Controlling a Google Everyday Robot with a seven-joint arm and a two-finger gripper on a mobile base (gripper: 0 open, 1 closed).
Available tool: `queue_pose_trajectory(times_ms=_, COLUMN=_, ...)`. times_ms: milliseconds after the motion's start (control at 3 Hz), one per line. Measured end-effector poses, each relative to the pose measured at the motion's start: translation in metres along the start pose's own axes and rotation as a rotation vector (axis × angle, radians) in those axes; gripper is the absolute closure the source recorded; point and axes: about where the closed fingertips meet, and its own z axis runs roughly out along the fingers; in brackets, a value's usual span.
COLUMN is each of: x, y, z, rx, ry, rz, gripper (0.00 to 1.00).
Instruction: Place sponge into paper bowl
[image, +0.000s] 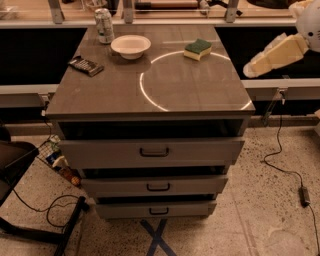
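The sponge (197, 49), pale yellow with a dark green top, lies flat on the far right part of the grey cabinet top (115, 95). The white paper bowl (130, 46) stands upright to its left, near the back edge. My cream-yellow gripper (250, 70) hangs in the air off the right edge of the cabinet, to the right of and nearer than the sponge, pointing down-left toward the top. It touches nothing and holds nothing.
A silver drink can (104, 26) stands at the back left, beside the bowl. A small dark flat object (85, 65) lies near the left edge. Below are three drawers (152, 152). A cable (285, 165) runs over the floor at right, a chair base (30, 220) at left.
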Motion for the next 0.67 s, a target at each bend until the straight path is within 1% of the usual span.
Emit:
queue_pose_trajectory(times_ms=333, x=-0.02, y=-0.028, z=0.036, rx=0.033, ry=-0.221, rz=0.123, gripper=0.0)
queue_pose_trajectory(times_ms=667, x=-0.051, y=-0.061, z=0.05, rx=0.141, ry=-0.337, rz=0.179, gripper=0.0)
